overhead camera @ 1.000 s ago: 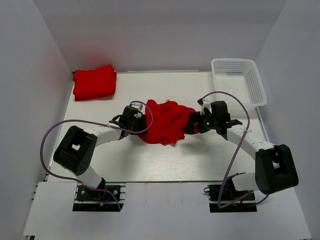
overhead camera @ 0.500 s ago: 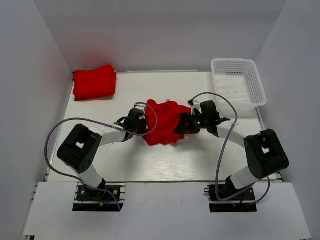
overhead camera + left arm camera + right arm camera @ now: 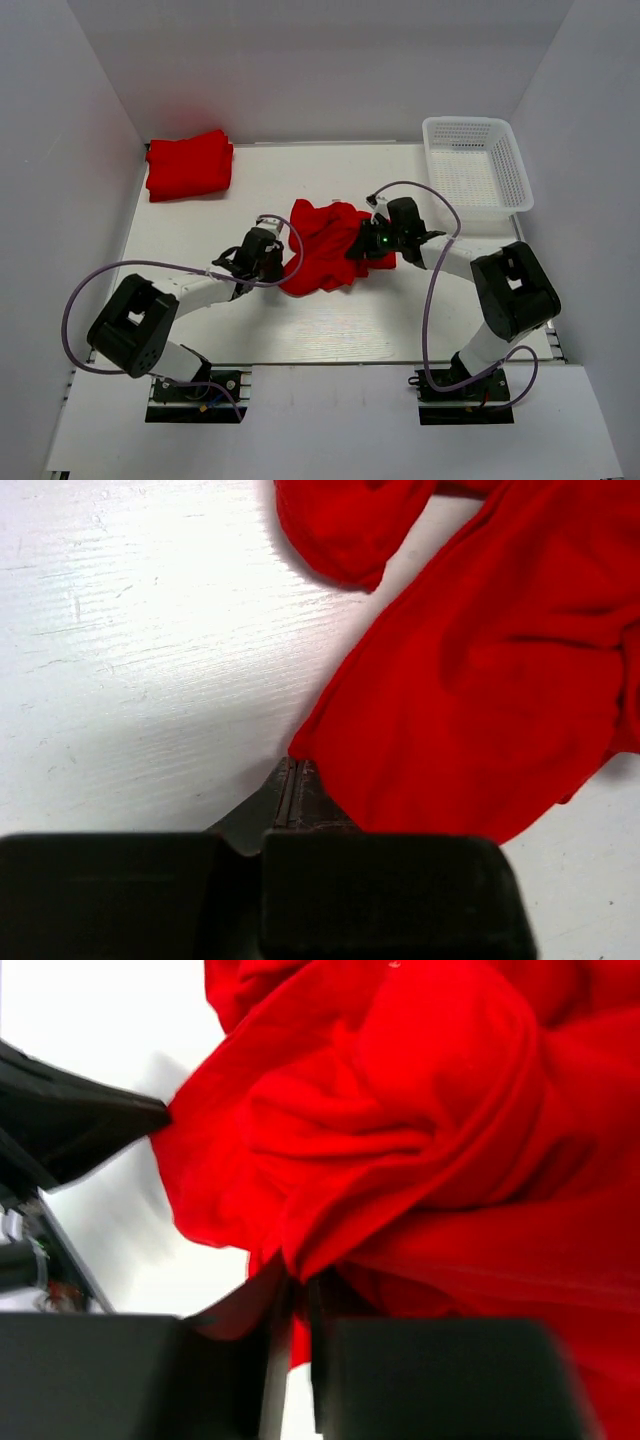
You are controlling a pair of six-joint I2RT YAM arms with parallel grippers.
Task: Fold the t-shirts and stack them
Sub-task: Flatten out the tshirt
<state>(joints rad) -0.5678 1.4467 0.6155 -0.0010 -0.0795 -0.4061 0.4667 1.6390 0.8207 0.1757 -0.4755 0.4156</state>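
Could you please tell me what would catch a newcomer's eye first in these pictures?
The bright red crumpled t-shirt at the middle of the table draws the eye, pinched on either side by the left tool and the right tool. Next come the folded t-shirts in the far left corner and the white mesh basket at the far right.

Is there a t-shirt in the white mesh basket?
No, the white mesh basket shows only its bare floor; the crumpled t-shirt lies mid-way across the table and the folded t-shirts sit at its far left corner.
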